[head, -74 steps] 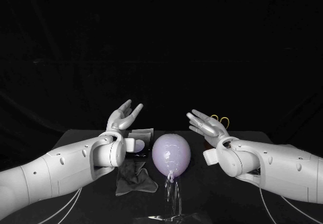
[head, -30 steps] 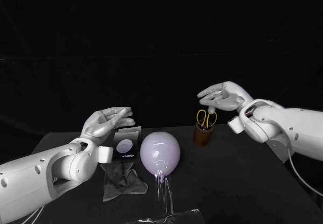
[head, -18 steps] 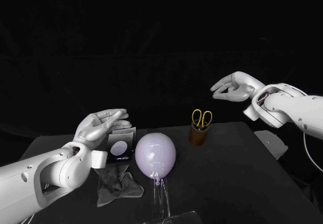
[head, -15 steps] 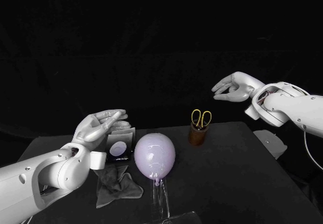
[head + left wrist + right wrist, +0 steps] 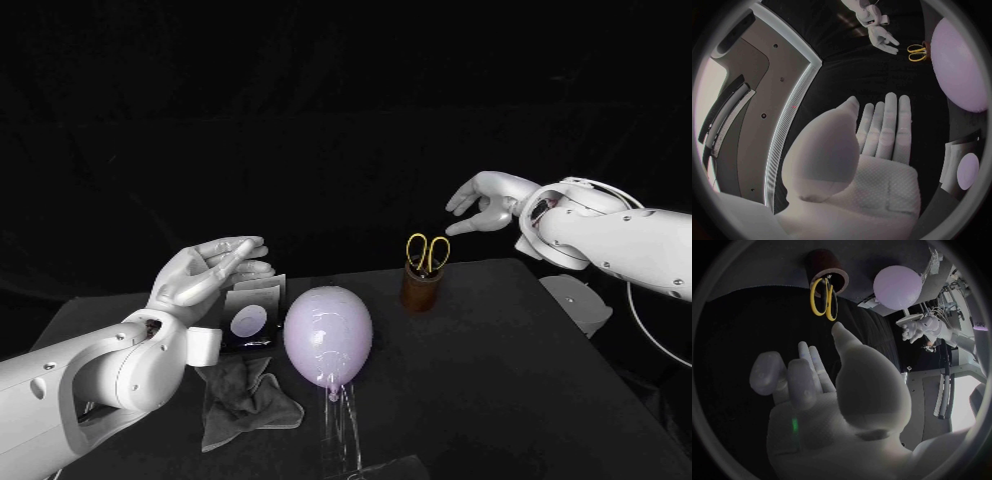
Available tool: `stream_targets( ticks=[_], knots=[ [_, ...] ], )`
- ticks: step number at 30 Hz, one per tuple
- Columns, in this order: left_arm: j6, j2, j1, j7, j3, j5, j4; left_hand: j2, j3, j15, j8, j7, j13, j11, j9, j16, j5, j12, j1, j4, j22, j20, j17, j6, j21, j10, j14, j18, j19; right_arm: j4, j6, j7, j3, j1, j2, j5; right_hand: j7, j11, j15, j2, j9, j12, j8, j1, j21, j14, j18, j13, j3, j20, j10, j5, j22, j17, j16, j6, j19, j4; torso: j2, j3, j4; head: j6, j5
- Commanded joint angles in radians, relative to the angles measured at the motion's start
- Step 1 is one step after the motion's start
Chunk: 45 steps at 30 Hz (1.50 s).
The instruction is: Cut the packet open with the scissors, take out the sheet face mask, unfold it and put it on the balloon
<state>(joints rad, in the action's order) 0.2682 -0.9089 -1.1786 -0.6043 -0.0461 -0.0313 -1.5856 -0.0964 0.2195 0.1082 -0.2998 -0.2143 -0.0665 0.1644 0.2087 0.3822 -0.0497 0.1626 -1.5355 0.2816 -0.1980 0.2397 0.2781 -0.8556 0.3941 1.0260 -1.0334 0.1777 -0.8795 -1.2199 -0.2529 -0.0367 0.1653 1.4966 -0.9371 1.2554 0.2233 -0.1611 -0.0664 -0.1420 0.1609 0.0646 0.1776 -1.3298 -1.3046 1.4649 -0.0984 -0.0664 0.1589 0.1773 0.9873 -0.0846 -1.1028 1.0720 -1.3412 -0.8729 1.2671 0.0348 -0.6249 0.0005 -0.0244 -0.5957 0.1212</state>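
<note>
A lilac balloon (image 5: 327, 340) stands on a clear stand in the middle of the black table (image 5: 490, 380). The packet (image 5: 253, 318), pale with an oval window, lies just left of it. Yellow-handled scissors (image 5: 427, 252) stand blades down in a brown cup (image 5: 420, 290) behind and to the right of the balloon. My left hand (image 5: 209, 270) hovers above the packet, fingers straight and held together, holding nothing. My right hand (image 5: 486, 200) hangs in the air up and to the right of the scissors (image 5: 824, 297), fingers loosely apart and empty.
A crumpled grey sheet (image 5: 245, 400) lies on the table in front of the packet, left of the balloon's stand (image 5: 346, 440). A pale object (image 5: 574, 300) sits at the table's right edge. The table's right half is bare at the front.
My right hand's fingers have curled in and it has dipped slightly toward the scissors, after lifting up and to the right earlier. The left hand has changed its pose. The camera has shifted.
</note>
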Motion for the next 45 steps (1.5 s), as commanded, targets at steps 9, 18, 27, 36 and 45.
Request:
stream_targets(
  ticks=[9,18,27,36,45],
  knots=[
    [-0.016,0.004,-0.004,-0.001,0.001,-0.006,0.003,-0.007,0.000,0.004,0.007,-0.009,0.001,0.001,-0.003,-0.001,-0.001,-0.009,0.004,0.004,-0.001,-0.001,0.002,-0.002,0.004,0.005,0.003,0.004,-0.005,0.054,0.098,0.027,0.000,-0.027,0.053,0.018,0.010,-0.001,-0.008,0.020,0.004,0.001,-0.007,-0.030,0.009,0.004,-0.003,0.000,-0.028,-0.001,-0.003,0.002,0.004,-0.004,-0.006,0.000,-0.010,0.013,-0.002,0.0004,0.0025,-0.001,-0.008],
    [-0.016,0.003,-0.005,0.004,0.001,-0.009,0.008,-0.008,-0.001,0.007,0.013,-0.014,0.002,0.005,-0.005,-0.003,-0.001,-0.018,0.005,0.004,-0.001,0.000,0.005,0.004,0.004,0.000,0.006,0.004,-0.003,0.083,0.117,0.024,0.000,-0.043,0.074,0.009,0.006,0.003,-0.004,0.035,0.007,0.004,-0.005,-0.044,0.001,0.004,0.000,-0.001,-0.036,-0.002,0.013,-0.002,-0.010,-0.006,-0.008,-0.009,0.000,0.019,-0.001,-0.0009,0.0027,-0.001,-0.008],
    [-0.014,0.005,-0.006,0.007,0.001,-0.011,0.011,-0.008,-0.001,0.009,0.017,-0.018,0.002,0.008,-0.008,-0.004,-0.001,-0.025,0.004,0.003,-0.001,0.000,0.007,0.007,0.005,-0.003,0.009,0.004,-0.001,0.091,0.147,0.019,0.001,-0.058,0.087,-0.001,-0.006,0.016,0.006,0.064,0.013,0.022,0.002,-0.062,-0.021,0.003,0.007,-0.006,-0.034,-0.009,0.065,-0.007,-0.048,-0.010,-0.011,-0.030,0.025,0.027,0.001,0.0000,0.0012,-0.002,-0.013],
    [-0.011,0.007,-0.006,0.009,0.001,-0.013,0.018,-0.006,0.000,0.010,0.018,-0.019,0.002,0.009,-0.008,-0.006,-0.001,-0.028,0.003,0.003,-0.001,0.000,0.008,0.008,0.005,-0.003,0.012,0.004,0.000,0.104,0.159,-0.002,0.001,-0.061,0.091,-0.027,-0.048,0.053,0.040,0.132,0.025,0.033,0.024,-0.108,-0.054,0.004,0.018,0.000,0.060,-0.039,0.163,0.034,-0.105,-0.017,-0.012,-0.110,0.060,0.053,0.001,-0.0001,0.0010,-0.002,-0.012],
    [-0.011,0.009,-0.006,0.011,0.001,-0.014,0.023,-0.005,0.000,0.011,0.019,-0.019,0.002,0.009,-0.009,-0.006,-0.001,-0.029,0.002,0.002,-0.001,0.000,0.008,0.008,0.005,-0.003,0.013,0.003,0.001,0.098,0.152,-0.004,0.001,-0.064,0.096,-0.032,-0.077,0.083,0.063,0.124,0.046,0.029,0.050,-0.118,-0.082,0.006,0.027,-0.002,0.160,-0.062,0.247,0.035,-0.153,-0.021,-0.010,-0.167,0.089,0.072,0.002,-0.0004,0.0009,-0.002,-0.009]
  ],
)
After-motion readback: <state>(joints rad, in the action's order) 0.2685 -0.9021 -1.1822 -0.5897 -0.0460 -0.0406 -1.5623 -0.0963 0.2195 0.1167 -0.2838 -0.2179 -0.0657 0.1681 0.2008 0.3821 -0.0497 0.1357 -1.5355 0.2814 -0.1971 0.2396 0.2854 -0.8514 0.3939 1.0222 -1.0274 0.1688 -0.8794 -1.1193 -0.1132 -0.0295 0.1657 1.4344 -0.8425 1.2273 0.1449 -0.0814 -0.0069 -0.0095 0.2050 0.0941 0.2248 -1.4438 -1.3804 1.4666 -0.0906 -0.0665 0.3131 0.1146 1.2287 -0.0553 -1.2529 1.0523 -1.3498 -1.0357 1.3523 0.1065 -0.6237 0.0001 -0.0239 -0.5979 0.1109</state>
